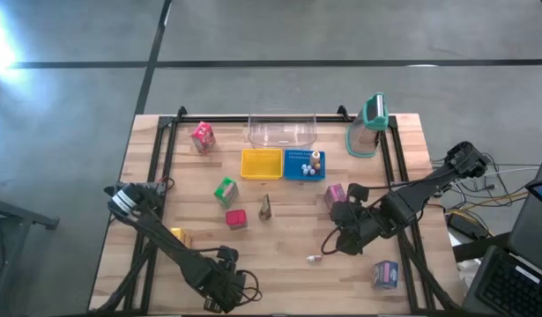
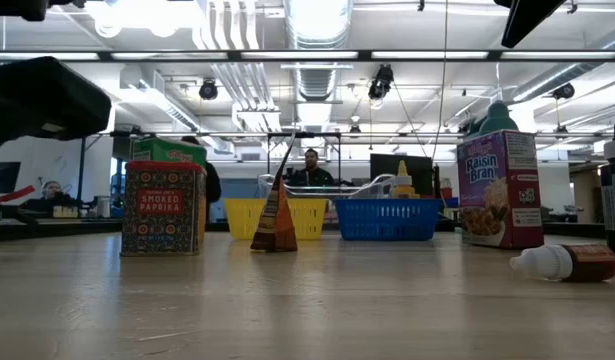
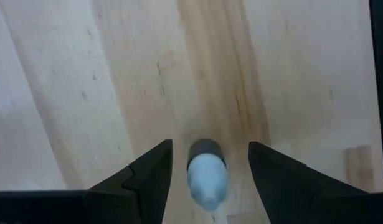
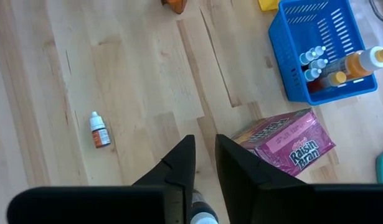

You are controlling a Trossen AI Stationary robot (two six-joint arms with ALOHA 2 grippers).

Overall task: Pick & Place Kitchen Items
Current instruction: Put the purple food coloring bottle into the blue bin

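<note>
Bottles, small and white-capped, stand with an orange one in the blue slatted plastic basket (image 4: 322,53) at twelve o'clock on the wooden counter (image 1: 279,255); the yellow basket (image 1: 261,164) beside it looks empty. Just beside the pink Raisin Bran carton (image 4: 284,143), the right claw (image 4: 203,162) hangs nearly closed, holding nothing. A tiny brown dropper bottle (image 4: 99,130) lies at five o'clock. Its wrist view shows the left claw (image 3: 210,168), open around a dark, white-capped bottle (image 3: 207,174).

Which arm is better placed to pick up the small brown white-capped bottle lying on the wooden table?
Right. The right end effector sits beside the small brown white-capped bottle; the left end effector is far across the wooden table, open around a dark white-capped bottle.
</note>
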